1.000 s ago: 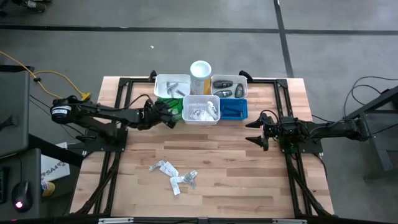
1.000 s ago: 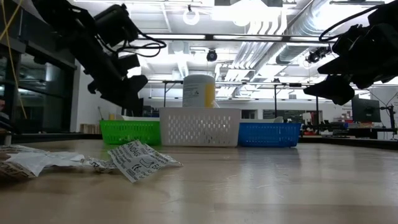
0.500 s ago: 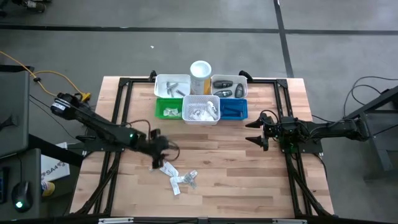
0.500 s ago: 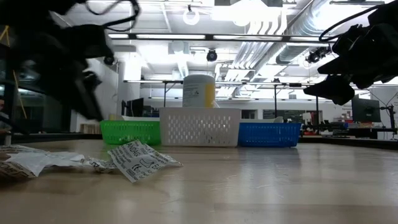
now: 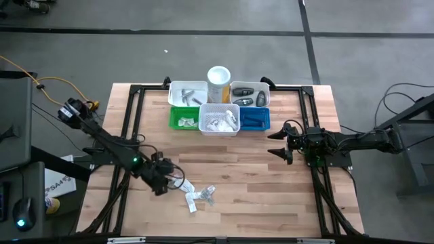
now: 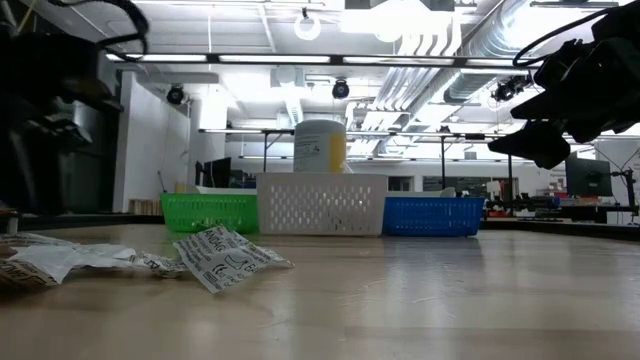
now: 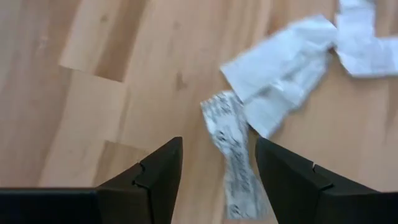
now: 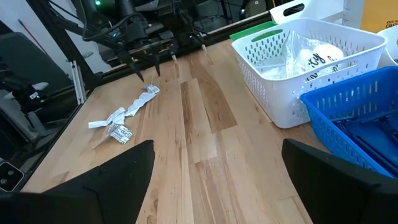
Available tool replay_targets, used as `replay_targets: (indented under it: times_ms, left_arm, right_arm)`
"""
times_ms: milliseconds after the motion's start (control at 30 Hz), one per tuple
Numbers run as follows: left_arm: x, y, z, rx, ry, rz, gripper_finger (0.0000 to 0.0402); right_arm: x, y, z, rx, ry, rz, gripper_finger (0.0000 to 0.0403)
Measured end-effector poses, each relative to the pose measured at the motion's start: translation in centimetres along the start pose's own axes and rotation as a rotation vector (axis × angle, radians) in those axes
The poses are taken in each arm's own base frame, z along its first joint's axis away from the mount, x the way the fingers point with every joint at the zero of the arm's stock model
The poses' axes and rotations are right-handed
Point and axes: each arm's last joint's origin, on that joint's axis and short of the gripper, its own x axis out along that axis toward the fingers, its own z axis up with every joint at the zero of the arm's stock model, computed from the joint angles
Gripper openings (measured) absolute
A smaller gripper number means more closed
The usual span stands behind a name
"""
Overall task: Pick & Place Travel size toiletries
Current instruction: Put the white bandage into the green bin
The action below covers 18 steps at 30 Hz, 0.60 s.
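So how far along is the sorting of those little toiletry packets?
Partly done: the white basket already holds packets, and other bins hold items. In hand: nothing yet; the left gripper is open, poised over the loose packets on the table. Left: that pile. The right gripper waits open, off to the side.

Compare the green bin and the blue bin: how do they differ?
Colour and side: the green bin sits left of the white middle bin, the blue bin right of it. Contents: the green bin holds pale packets, the blue bin dark stick-like items. Both are low perforated rectangles, touching the white bin in one row.
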Motion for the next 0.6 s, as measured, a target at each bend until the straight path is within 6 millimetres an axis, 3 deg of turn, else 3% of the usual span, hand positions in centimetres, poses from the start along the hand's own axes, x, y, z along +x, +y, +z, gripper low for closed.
replay_targets:
  times_ms: [267,600]
  left_arm:
    - [-0.6,-1.2,-1.7,0.118,0.009,-0.024,0.0203]
    - [0.9,-1.6,-2.3,0.113,-0.019,0.062,0.0203]
  right_arm:
    - [0.0,0.0,0.0,0.0,0.0,0.0,0.0346]
    - [0.0,0.0,0.0,0.0,0.0,0.0,0.0346]
